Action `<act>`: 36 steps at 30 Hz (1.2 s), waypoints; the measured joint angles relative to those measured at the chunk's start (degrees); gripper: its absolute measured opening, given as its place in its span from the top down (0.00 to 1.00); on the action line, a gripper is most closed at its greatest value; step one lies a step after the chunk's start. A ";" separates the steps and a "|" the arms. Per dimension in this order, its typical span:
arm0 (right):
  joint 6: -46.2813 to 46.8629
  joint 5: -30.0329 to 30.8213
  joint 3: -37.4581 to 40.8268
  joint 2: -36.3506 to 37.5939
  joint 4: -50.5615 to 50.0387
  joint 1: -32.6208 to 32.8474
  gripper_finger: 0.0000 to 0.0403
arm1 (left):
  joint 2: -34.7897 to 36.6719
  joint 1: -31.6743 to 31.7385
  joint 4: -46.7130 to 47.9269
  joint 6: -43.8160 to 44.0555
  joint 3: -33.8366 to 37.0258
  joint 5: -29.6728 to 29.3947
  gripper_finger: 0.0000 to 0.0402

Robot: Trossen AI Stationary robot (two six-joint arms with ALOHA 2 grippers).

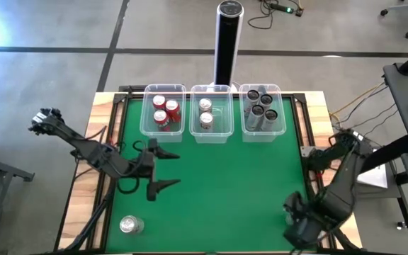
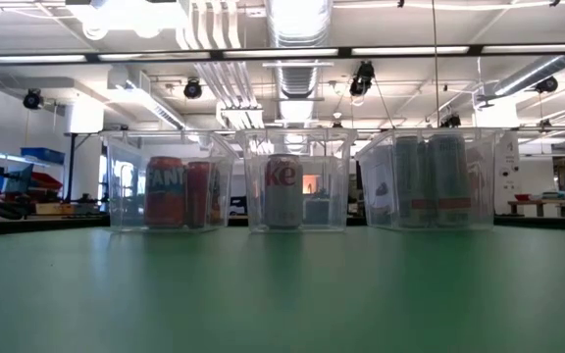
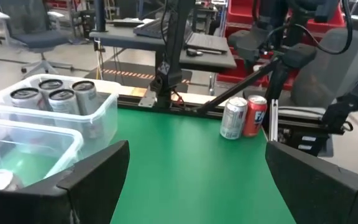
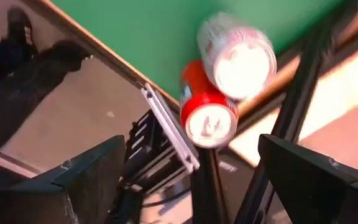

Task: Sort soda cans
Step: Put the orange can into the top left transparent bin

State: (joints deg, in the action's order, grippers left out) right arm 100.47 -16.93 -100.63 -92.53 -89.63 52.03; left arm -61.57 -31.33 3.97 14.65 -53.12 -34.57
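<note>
Tubs (image 1: 222, 134) hold sorted red (image 1: 166, 112), silver (image 1: 205, 113) and grey cans (image 1: 260, 105).

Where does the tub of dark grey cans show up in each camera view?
High view: tub of dark grey cans, rightmost of three at the table's far edge.
Low view: right-hand tub in the row.
Left wrist view: behind the nearer tub.
Right wrist view: not in it.
Shared landmark: the middle tub beside it.
</note>
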 joint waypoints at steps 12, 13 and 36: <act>8.38 -3.73 8.49 1.98 3.19 3.09 0.09 | -0.91 0.00 -9.94 1.47 1.28 4.22 0.10; 8.00 -5.61 10.33 2.64 5.14 2.35 0.09 | -0.99 0.02 -10.56 1.33 1.28 4.70 0.10; 9.64 -16.23 37.90 8.53 33.54 1.17 0.09 | -5.87 -1.20 -12.14 8.22 1.28 10.23 0.10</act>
State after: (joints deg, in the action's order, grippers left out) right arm 110.10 -33.16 -62.72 -84.01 -56.09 53.20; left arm -67.44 -32.53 -8.16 22.87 -51.83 -24.34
